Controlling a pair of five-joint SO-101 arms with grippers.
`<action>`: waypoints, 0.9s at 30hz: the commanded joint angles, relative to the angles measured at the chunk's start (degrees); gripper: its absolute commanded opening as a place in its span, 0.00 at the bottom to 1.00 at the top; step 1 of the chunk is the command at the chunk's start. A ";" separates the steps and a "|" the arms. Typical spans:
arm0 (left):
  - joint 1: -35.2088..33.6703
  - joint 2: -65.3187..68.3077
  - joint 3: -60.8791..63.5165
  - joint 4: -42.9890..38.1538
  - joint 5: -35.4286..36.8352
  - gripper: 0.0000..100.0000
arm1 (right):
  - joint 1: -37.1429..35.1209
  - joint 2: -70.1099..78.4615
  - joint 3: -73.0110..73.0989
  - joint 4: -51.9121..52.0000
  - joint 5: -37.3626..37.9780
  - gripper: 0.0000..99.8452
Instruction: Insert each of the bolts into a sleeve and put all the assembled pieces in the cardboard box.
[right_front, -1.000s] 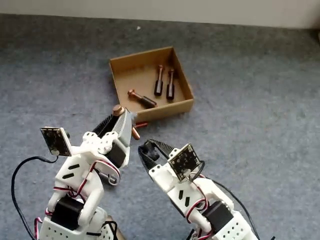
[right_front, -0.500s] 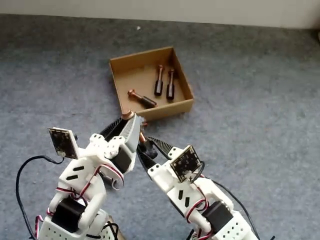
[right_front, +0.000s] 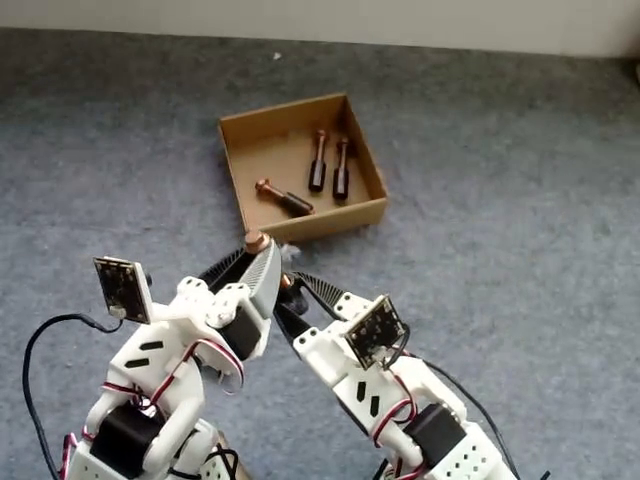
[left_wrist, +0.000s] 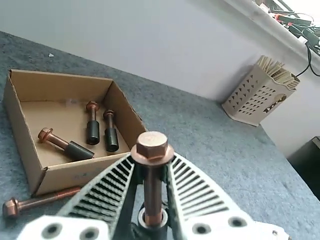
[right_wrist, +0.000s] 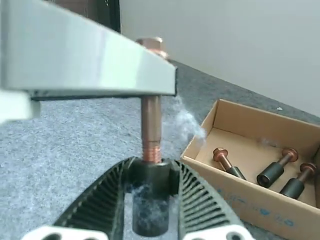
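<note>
Bolt (left_wrist: 151, 182), clamped in the left gripper (left_wrist: 151, 162), is held in line with the sleeve (right_wrist: 148, 200) clamped in the right gripper (right_wrist: 150, 170), tip at its mouth.

Tight just in front of the cardboard box (right_front: 335, 216): left gripper (right_front: 256, 252) and right gripper (right_front: 287, 290) close together there, bridged by the bolt (right_front: 256, 241) clamped in one and the sleeve (right_wrist: 150, 200) clamped in the other, bolt tip at the sleeve's mouth. Along the box's near wall, a loose bolt (left_wrist: 35, 201) on the carpet (right_front: 500, 200). Inside, two assembled pieces (right_front: 318, 162) side by side toward the far right, a third piece (right_front: 284, 198) slanted near the front; bare floor along the left wall. Open top, free from above. Wide bare carpet left, right and beyond the box.
</note>
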 joint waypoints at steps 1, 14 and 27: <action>1.54 -0.57 -3.03 0.18 0.44 0.01 | -0.04 -1.45 6.90 -3.74 0.62 0.00; -0.31 -0.57 -3.38 2.55 -8.53 0.09 | -0.04 -1.36 7.08 -6.81 7.38 0.00; -1.01 -0.57 -5.05 6.95 -8.44 0.22 | 3.56 -0.92 7.08 -6.73 7.38 0.00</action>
